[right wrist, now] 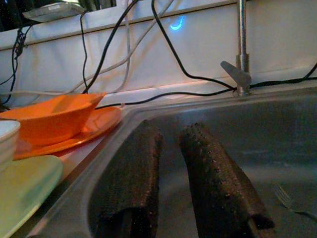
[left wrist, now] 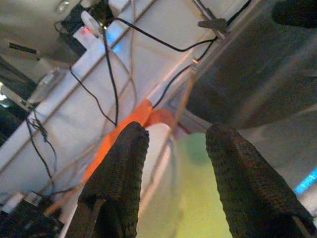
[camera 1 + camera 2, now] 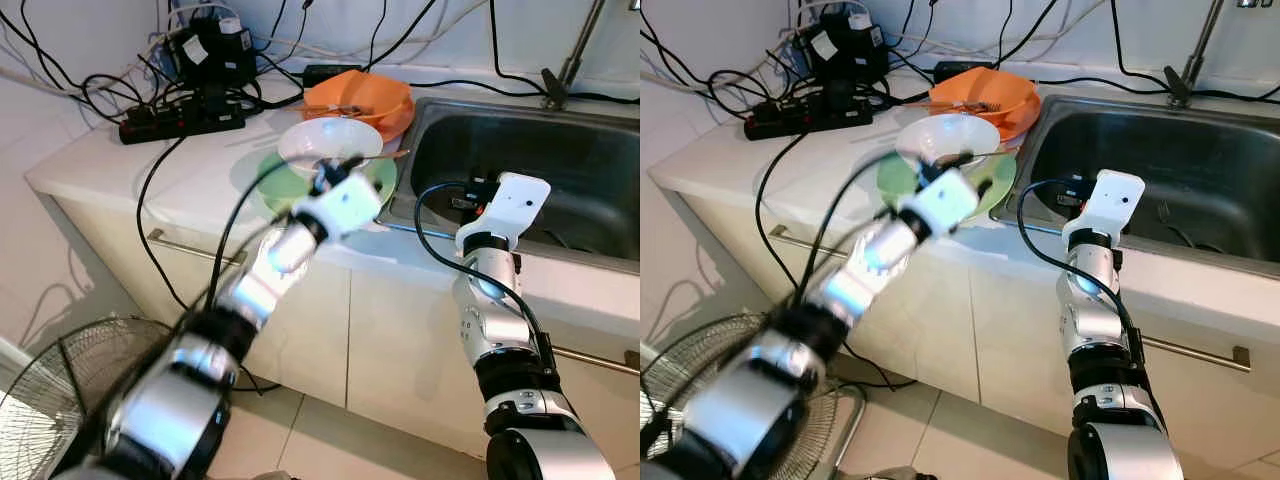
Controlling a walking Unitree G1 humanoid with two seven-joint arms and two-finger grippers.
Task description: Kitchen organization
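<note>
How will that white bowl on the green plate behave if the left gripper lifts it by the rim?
The white bowl looks rigid and glossy, so its rim may slip between the left gripper's open fingers. It probably chips if dropped. Sitting loose on the green plate, it could slide or tilt when nudged.

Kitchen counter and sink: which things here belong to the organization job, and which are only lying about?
Belong to the job:
white bowl on the pale green plate
orange bowl on its orange plate
steel sink with a metal fork
left gripper, open at the white bowl
right gripper over the sink

Lying about:
black power strip and cables
floor fan
</note>
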